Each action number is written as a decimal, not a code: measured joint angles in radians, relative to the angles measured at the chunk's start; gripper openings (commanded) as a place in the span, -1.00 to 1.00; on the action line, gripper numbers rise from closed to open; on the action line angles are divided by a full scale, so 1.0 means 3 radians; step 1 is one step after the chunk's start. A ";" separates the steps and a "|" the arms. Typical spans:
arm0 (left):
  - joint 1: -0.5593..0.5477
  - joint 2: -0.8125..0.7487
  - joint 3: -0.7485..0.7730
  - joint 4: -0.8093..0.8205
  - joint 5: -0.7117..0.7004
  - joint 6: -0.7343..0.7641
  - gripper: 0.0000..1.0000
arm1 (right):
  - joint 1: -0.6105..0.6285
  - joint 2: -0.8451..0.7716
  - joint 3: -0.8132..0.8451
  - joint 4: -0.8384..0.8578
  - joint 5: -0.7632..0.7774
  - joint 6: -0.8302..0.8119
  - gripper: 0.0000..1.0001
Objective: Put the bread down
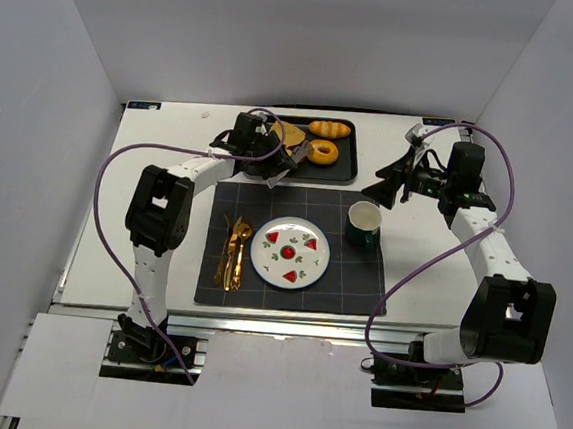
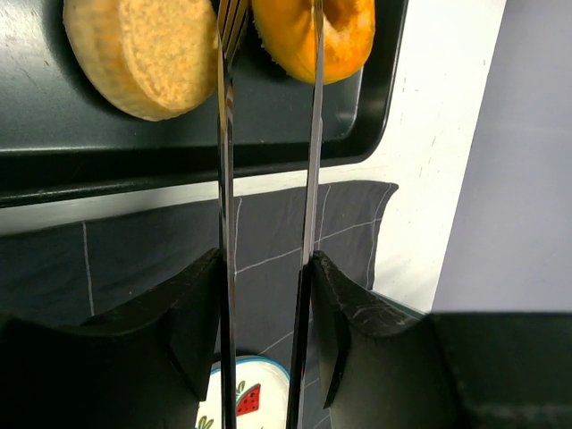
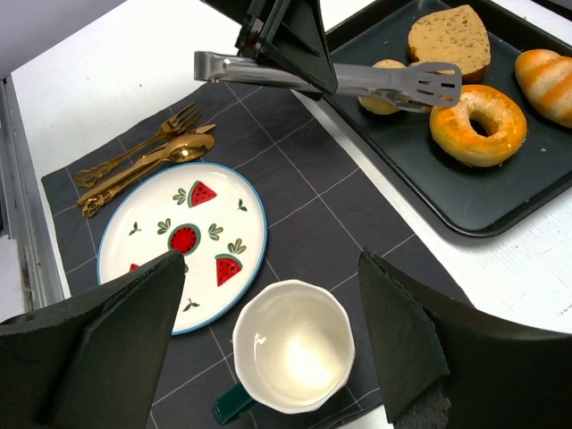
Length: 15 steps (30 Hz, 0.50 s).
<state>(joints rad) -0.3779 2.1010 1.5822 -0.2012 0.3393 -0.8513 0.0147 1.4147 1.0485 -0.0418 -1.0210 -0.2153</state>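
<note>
Bagel and bun lie on the tray just ahead of your left claw, at the tips of the tongs it clamps; your right claw hangs open and empty above the cup, plate to its left.

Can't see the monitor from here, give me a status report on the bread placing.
Status: left fingers clamped on silver metal tongs, right fingers open, empty. Tongs tips by ring-shaped orange bread in black tray, not lifted. Nothing blocking.
</note>
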 measured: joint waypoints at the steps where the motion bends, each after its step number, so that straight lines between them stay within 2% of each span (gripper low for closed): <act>1: -0.0003 0.0013 0.0001 0.0000 0.0010 -0.0011 0.04 | 0.0001 -0.0001 0.0000 0.0000 -0.0001 0.0000 0.66; 7: -0.0036 0.0031 0.0004 -0.0001 0.0062 -0.0047 -0.05 | 0.0000 -0.0001 0.0000 0.0061 -0.0011 0.0011 0.67; 8: -0.0041 0.0032 0.0004 0.0000 0.0070 -0.0053 -0.24 | 0.0000 -0.0001 0.0000 0.0064 -0.0013 0.0013 0.67; 11: -0.0050 0.0039 0.0003 0.0024 0.0097 -0.0095 -0.55 | 0.0001 -0.0001 0.0000 0.0075 -0.0013 0.0013 0.67; 15: -0.0055 0.0039 0.0003 0.0108 0.0139 -0.0151 -0.77 | 0.0001 -0.0003 0.0000 0.0076 -0.0015 0.0014 0.67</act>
<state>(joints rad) -0.3943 2.1128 1.5829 -0.1688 0.3809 -0.8967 0.0151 1.4139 1.0485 -0.0189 -1.0256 -0.2111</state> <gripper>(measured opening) 0.247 0.832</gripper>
